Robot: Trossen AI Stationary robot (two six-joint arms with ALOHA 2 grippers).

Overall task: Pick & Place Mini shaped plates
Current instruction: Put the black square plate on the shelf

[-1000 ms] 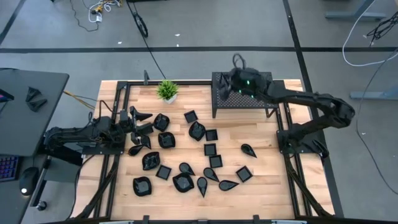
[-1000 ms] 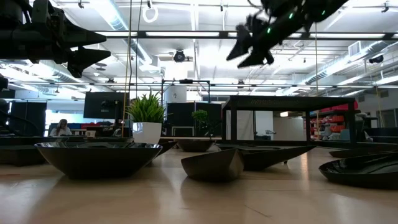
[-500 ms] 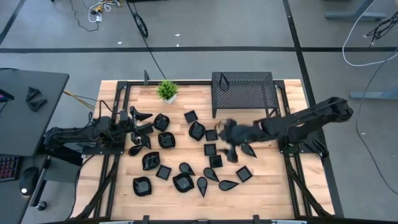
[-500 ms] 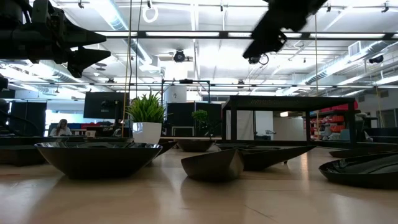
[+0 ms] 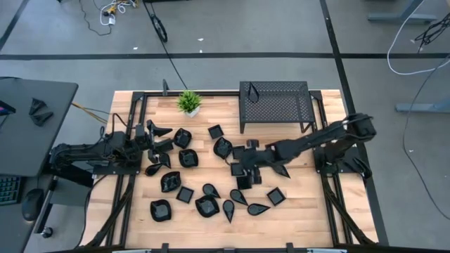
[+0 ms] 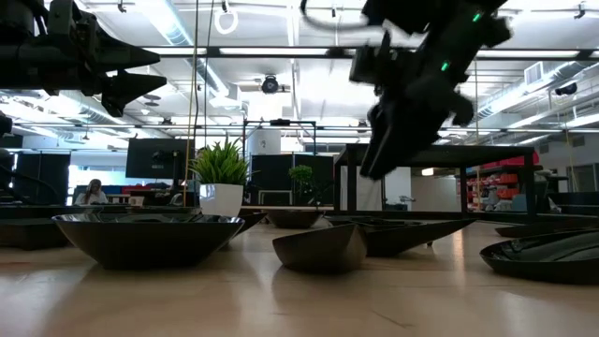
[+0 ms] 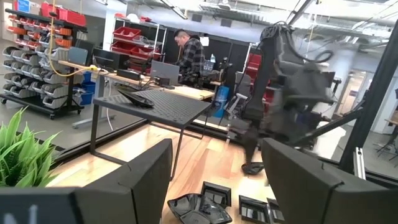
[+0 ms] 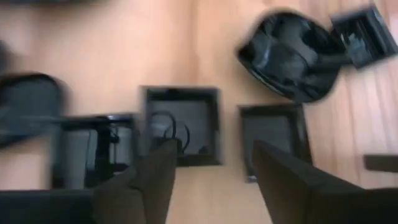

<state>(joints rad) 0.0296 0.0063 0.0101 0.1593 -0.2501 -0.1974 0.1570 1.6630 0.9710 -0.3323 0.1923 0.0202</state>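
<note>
High view: right gripper [image 5: 247,169] over crowded plates [image 5: 211,176].

- Your left arm [image 5: 84,151] and right arm [image 5: 320,137] are both dark, jointed links.
- The right arm shows small green lights in the low view.
- Each wrist view shows two dark, flat-faced fingers [image 7: 140,180].

Glossy black mini shaped plates [image 5: 188,158], perhaps glazed ceramic, lie on a smooth pale wooden table [image 5: 302,207] beside a matt black perforated metal rack [image 5: 275,104].
</note>
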